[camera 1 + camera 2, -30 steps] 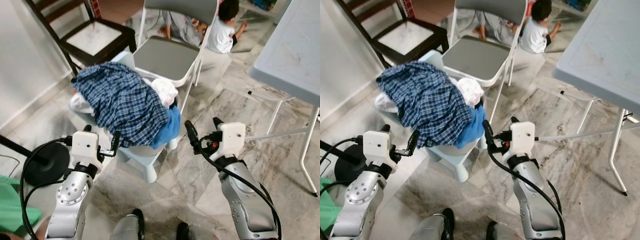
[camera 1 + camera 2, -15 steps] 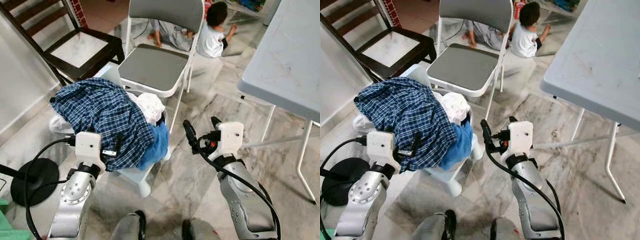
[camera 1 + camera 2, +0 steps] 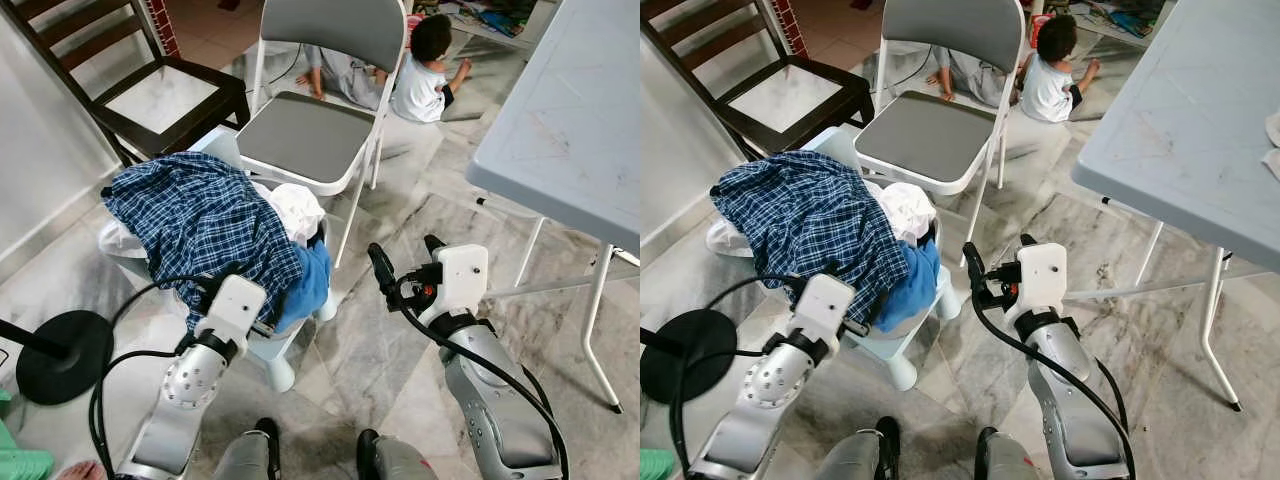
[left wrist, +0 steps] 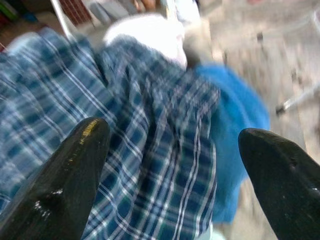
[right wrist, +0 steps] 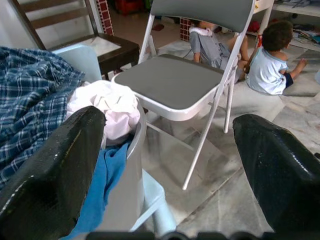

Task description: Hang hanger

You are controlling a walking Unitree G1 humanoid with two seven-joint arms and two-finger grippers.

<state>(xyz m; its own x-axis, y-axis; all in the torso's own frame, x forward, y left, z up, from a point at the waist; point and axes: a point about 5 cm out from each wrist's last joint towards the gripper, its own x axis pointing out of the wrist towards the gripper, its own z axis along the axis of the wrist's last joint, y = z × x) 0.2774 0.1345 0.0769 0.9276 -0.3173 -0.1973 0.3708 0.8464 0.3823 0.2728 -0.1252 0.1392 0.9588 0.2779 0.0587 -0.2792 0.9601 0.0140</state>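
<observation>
While both arms reach forward, notes:
Left pincer (image 4: 170, 150): fingers spread wide, holding nothing, right up against the plaid shirt (image 3: 200, 215).
Right pincer (image 3: 405, 265): fingers wide apart, holding nothing, over the marble floor (image 3: 400, 350) beside the pale blue chair (image 3: 275, 345).
Hanger: cannot make one out; clothes heaped on that chair.
Right wrist view: white garment (image 5: 107, 105), blue garment (image 5: 102, 180).
Head views: tabletop (image 3: 570, 110), black stand base (image 3: 60, 355).
Count: three chairs, two people on the floor.
</observation>
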